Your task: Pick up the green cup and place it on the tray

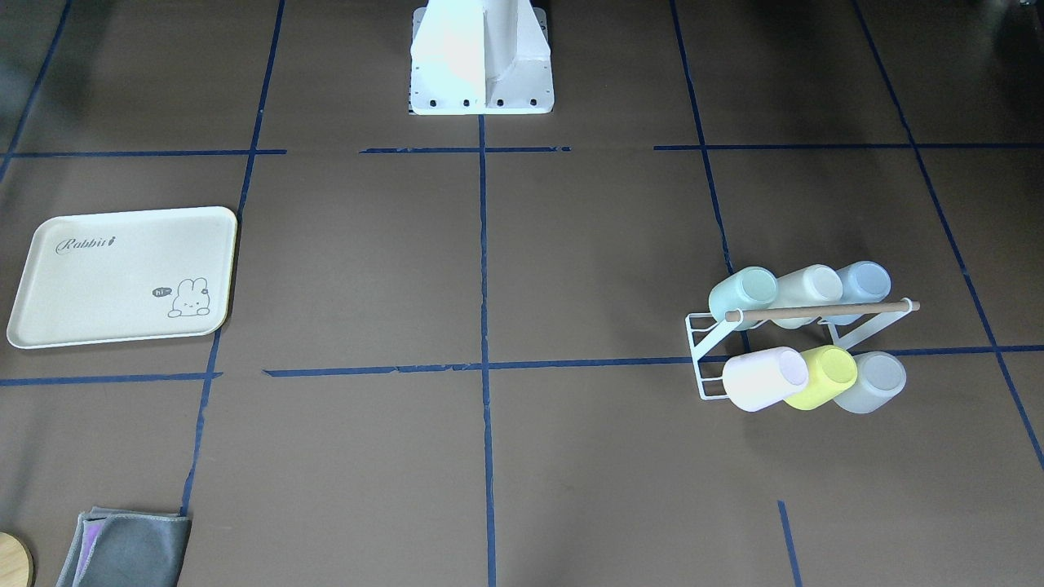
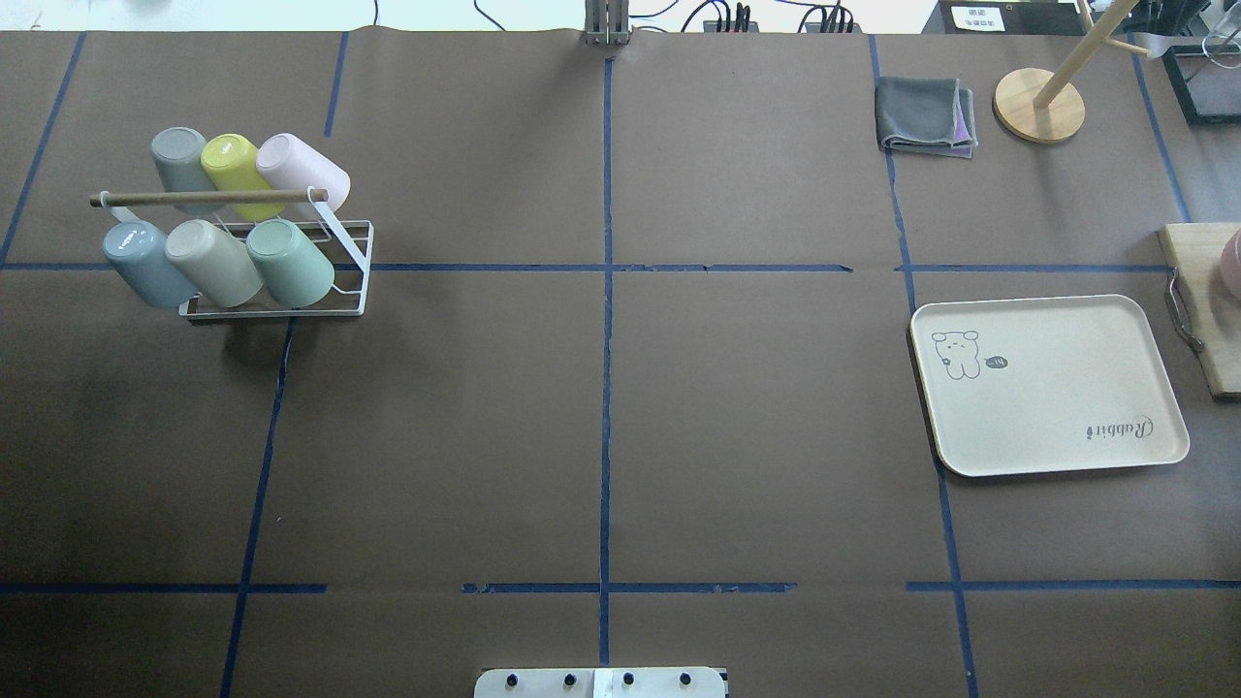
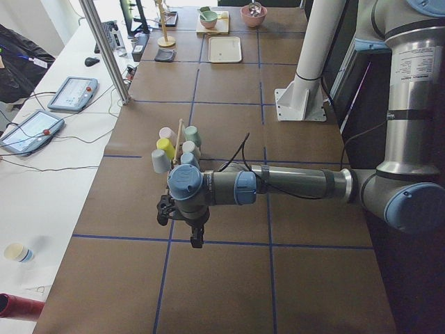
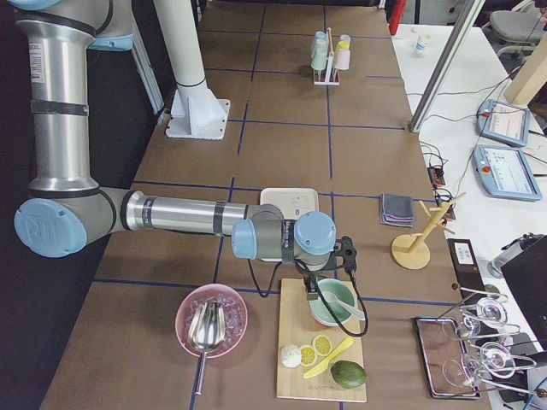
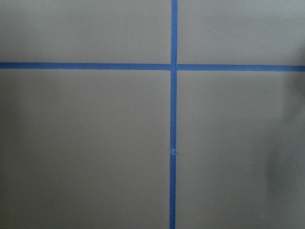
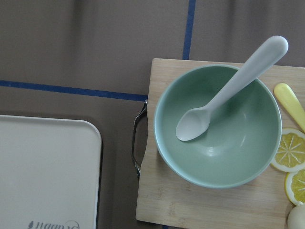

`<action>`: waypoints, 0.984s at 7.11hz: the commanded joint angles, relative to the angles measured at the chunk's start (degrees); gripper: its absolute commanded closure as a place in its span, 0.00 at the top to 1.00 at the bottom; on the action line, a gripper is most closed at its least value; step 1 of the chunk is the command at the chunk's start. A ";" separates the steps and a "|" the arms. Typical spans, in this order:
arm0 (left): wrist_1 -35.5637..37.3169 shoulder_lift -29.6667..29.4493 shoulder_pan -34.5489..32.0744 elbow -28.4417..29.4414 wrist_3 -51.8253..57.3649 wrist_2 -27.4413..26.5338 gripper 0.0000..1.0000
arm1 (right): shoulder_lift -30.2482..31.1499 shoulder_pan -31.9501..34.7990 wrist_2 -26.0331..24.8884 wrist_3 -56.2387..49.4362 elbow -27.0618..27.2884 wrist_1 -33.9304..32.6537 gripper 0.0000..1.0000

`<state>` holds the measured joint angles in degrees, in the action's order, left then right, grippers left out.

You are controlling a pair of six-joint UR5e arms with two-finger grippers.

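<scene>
The green cup [image 2: 291,264] lies tilted on a white wire rack [image 2: 355,254] at the table's left side, at the right end of the near row of cups. From across the table the green cup [image 1: 744,293] sits at the left end of the row nearer the robot. The empty cream tray [image 2: 1047,407] lies far off on the table's right side. My left gripper [image 3: 195,236] hangs above bare table short of the rack, and my right gripper [image 4: 349,254] hovers over a green bowl beside the tray [image 6: 43,167]. I cannot tell whether either gripper is open or shut.
Other pastel cups, among them a yellow-green cup [image 2: 231,165], fill the rack under a wooden rod [image 2: 204,198]. A cutting board [image 6: 157,191] with the green bowl and spoon [image 6: 219,126] lies right of the tray. A grey cloth [image 2: 926,116] and a wooden stand [image 2: 1037,105] sit at the far right.
</scene>
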<state>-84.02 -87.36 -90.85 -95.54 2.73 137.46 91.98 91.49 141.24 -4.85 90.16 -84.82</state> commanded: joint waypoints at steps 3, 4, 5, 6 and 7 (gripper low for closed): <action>0.00 0.00 -0.03 0.00 0.08 0.00 1.00 | -0.23 0.00 -0.27 4.06 0.20 0.09 1.00; 0.00 0.00 -0.03 0.00 0.08 0.09 1.00 | -0.22 0.00 -0.35 4.06 0.20 0.18 1.00; 0.00 0.00 0.06 0.00 -0.01 0.09 1.00 | -0.22 0.00 -0.09 4.14 0.28 0.18 1.00; 0.00 -0.09 0.06 0.00 -0.01 0.09 1.00 | -0.22 0.00 -0.09 4.15 0.37 0.18 1.00; 0.09 -0.09 -0.03 -0.17 -0.01 0.09 1.00 | -0.40 0.00 -0.18 3.97 0.20 0.18 1.00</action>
<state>-84.00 -87.42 -90.82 -95.58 2.74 137.54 91.71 91.49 141.10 -0.76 90.45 -84.64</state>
